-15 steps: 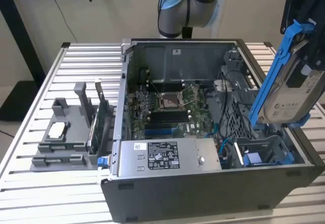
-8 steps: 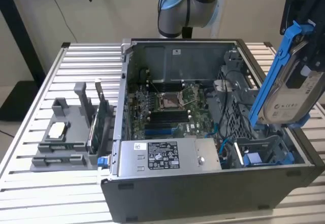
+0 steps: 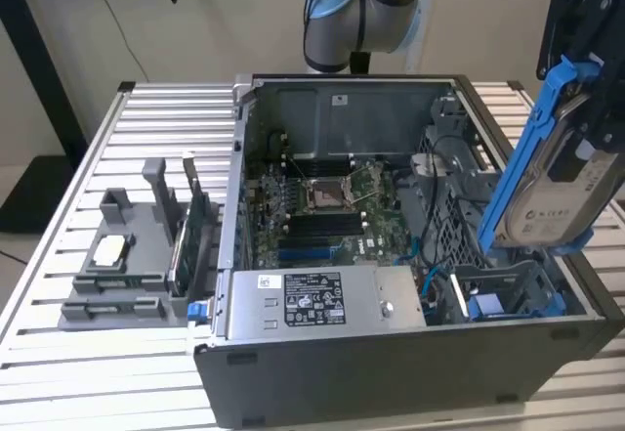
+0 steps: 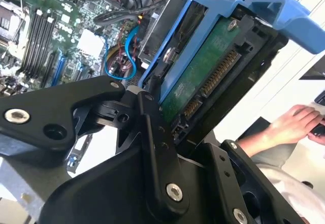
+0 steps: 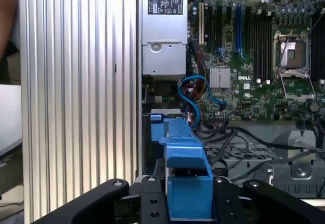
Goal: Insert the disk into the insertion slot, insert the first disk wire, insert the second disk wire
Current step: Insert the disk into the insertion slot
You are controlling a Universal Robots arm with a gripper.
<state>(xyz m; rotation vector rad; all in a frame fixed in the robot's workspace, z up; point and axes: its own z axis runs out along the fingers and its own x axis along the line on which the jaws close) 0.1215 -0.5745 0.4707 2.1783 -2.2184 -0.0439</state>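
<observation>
Exterior view: you have one silver-grey rectangular disk (image 3: 547, 211) in blue plastic carrier, tilted above one open grey computer case (image 3: 391, 353).
Gripper (image 5: 189, 196): one, black, clamped on the disk.

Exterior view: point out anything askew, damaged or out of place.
Only the disk stands out: clamped in the hand, it hangs steeply tilted above the open computer case at the exterior view's right, outside any slot. Nothing looks spilled or damaged.

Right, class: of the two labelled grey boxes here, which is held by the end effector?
The blue-framed disk, gripped by the end effector and tilted above the case; the power-supply box lies flat inside the case.
</observation>
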